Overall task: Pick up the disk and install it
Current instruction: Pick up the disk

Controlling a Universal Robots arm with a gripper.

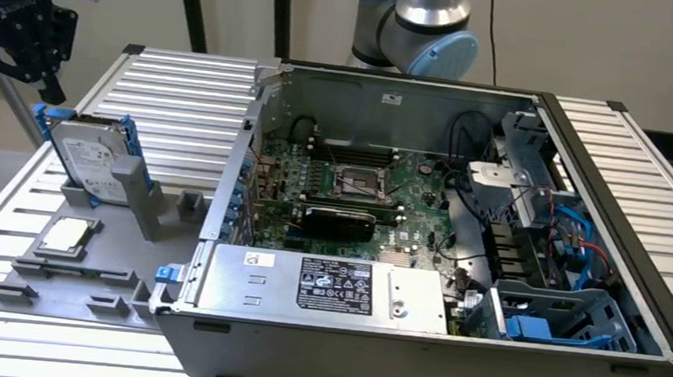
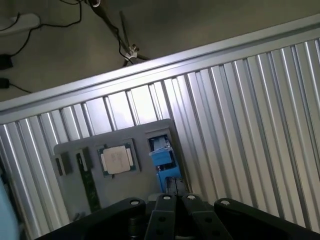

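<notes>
The pincer (image 1: 26, 56) hangs in the upper left of the exterior view, above the disk (image 1: 87, 158) and clear of it. The pincer is closed. The disk stands upright on its edge in a slot of a grey holder tray (image 1: 106, 266) at the exterior view's left, with its white label facing outward and its blue frame showing along the edges. A small square silver chip (image 1: 67, 235) lies flat in a recess of the same tray, just in front of the disk.

The tray rests on a ribbed metal worktop (image 1: 177, 88), beside an open computer case (image 1: 378, 98) that takes up the middle and right of the exterior view. Inside the case are a green motherboard (image 1: 361, 186), a grey power supply (image 1: 330, 286) with a black label, and a blue-grey drive cage (image 1: 553, 319) in the lower right corner. The arm's base joint (image 1: 425, 26) rises behind the case.

In the wrist view the pincer (image 2: 178, 200) looks down on the tray (image 2: 145, 180). The disk (image 2: 162, 157) is seen edge-on beside the chip (image 2: 117, 160), on the ribbed worktop (image 2: 240, 125).
</notes>
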